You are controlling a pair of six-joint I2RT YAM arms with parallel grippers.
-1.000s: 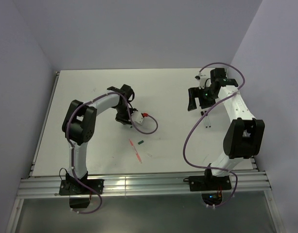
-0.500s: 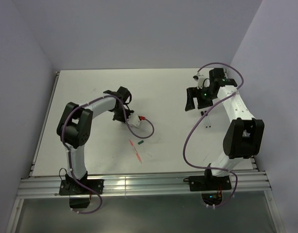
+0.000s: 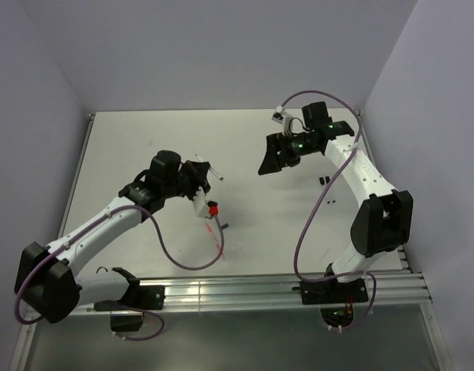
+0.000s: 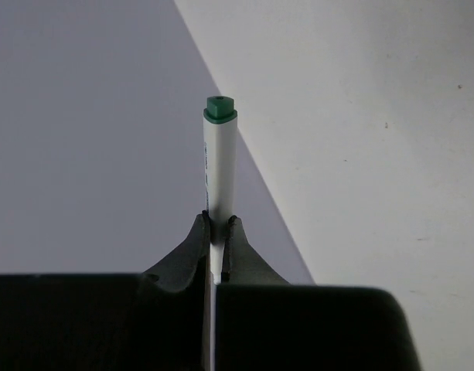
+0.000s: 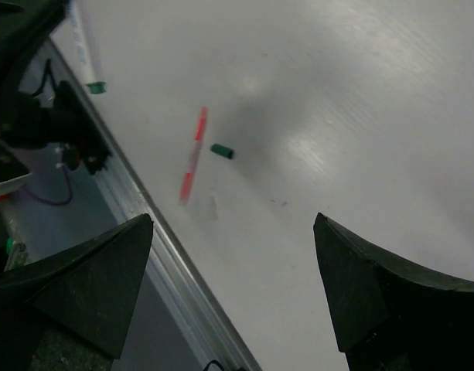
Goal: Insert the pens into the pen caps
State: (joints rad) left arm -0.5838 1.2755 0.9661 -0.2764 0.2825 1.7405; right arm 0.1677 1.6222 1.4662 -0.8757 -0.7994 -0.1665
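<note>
My left gripper is shut on a whitish pen with a green end, which sticks straight out past the fingertips. From above, that pen points down and to the right from the left gripper, held above the table. A red-pink pen lies on the table near the front, with a dark green cap just beside it. In the right wrist view the red pen and green cap lie side by side below my right gripper. It hangs wide open with nothing in it.
The aluminium rail runs along the table's front edge, close to the red pen. Purple cables loop from both arms over the table. Two small dark bits lie beside the right arm.
The left gripper has shut on the whitish pen and lifted it while the arm stretched out flatter. The right gripper has swung left toward the middle of the table, staying open.
</note>
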